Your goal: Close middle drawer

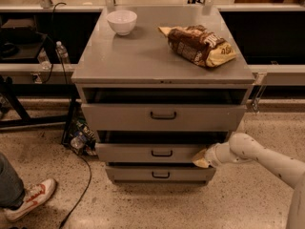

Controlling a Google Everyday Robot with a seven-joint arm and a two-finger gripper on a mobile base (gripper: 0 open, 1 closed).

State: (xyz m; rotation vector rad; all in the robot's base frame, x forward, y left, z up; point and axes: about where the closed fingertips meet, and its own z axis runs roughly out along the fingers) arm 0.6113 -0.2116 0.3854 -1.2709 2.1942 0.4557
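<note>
The middle drawer [143, 152] is a wide grey drawer with a low front panel and a small dark bar handle [162, 153]. It stands a little way out of the grey cabinet [162, 66], between the taller top drawer [162, 116] and the lowest drawer [159, 174]. My gripper [201, 158] comes in from the right on a white arm [257, 156] and rests against the right end of the middle drawer's front panel.
A white bowl [122, 21] and a brown snack bag [198, 44] lie on the cabinet top. A person's shoe [29, 199] is at the lower left. A black cable [78, 194] runs over the floor, and bottles [78, 137] lie left of the cabinet.
</note>
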